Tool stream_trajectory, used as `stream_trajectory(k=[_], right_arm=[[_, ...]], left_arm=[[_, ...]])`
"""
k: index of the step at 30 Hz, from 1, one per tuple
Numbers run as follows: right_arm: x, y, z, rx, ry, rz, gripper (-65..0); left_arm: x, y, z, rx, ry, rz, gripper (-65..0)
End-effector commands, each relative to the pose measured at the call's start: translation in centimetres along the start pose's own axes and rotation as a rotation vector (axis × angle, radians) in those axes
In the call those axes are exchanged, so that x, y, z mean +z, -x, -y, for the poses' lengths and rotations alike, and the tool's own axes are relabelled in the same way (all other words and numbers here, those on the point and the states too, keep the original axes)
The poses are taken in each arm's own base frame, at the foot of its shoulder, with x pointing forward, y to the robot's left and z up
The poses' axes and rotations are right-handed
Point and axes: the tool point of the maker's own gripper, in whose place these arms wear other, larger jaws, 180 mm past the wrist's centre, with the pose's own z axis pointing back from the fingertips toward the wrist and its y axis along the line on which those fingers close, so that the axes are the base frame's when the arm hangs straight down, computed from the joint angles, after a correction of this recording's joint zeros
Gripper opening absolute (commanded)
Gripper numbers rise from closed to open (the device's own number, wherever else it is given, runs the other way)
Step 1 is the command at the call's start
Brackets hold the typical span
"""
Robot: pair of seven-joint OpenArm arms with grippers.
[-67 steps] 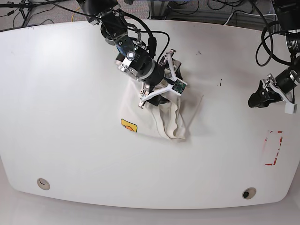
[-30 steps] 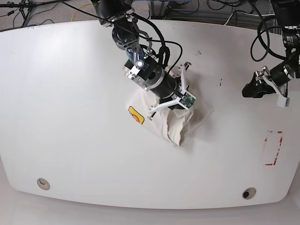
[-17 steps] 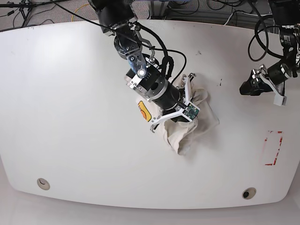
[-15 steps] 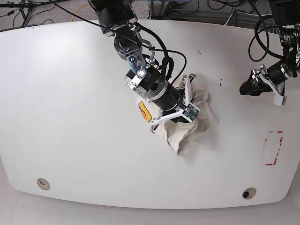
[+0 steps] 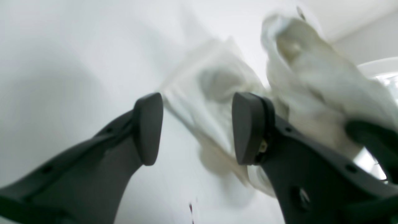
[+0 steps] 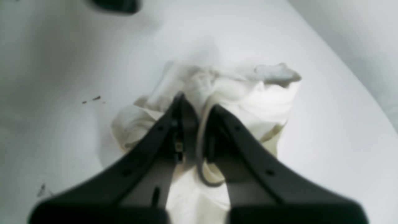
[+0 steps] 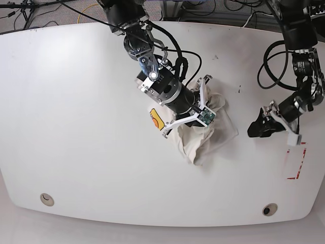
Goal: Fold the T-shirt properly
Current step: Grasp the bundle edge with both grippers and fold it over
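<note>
The off-white T-shirt (image 7: 210,136) lies bunched in a crumpled heap at the middle of the white table (image 7: 76,127). A bit of its yellow-orange print (image 7: 156,121) peeks out at the heap's left edge. My right gripper (image 7: 195,121) reaches down from the back and is shut on a raised fold of the T-shirt (image 6: 248,93), with cloth pinched between its dark fingers (image 6: 186,109). My left gripper (image 7: 255,130) hovers just right of the heap, open and holding nothing. In the left wrist view the blurred T-shirt (image 5: 311,77) lies just beyond its spread fingers (image 5: 148,127).
A red-outlined rectangle (image 7: 296,160) is marked on the table at the right. Two round holes (image 7: 46,199) (image 7: 269,209) sit near the front edge. Small dark specks (image 7: 239,90) dot the surface behind the heap, and cables hang along the back edge.
My left gripper has dropped down and forward toward the heap's right side. The right gripper, now shut on the cloth, has moved and risen a little, and the heap has changed shape.
</note>
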Motion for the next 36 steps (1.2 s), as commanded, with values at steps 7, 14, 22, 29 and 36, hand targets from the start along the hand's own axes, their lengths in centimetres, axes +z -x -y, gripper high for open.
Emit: stream_trajectory(k=[7, 14, 22, 29, 36], right_arm=[[0.2, -2.1, 0.2, 0.003, 0.006, 0.071, -64.8], [0.7, -2.8, 0.5, 0.011, 0.018, 0.090, -64.8], [1.5, -3.5, 0.7, 0.015, 0.033, 0.112, -64.8], [1.6, -3.9, 0.9, 0.018, 0.038, 0.125, -64.8], [1.2, -4.9, 0.4, 0.044, 0.019, 0.142, -64.8]], left_arm=[[-5.4, -0.4, 3.4, -0.068, 0.018, -0.026, -31.7], [-8.8, 3.1, 2.7, -0.066, -0.049, -0.161, -31.8], [-9.7, 4.1, 1.8, -0.053, -0.076, -0.146, -40.7], [-10.3, 6.7, 0.7, 0.022, -0.077, -0.214, -52.5], [-9.3, 10.4, 0.3, 0.057, -0.088, -0.284, -52.5]])
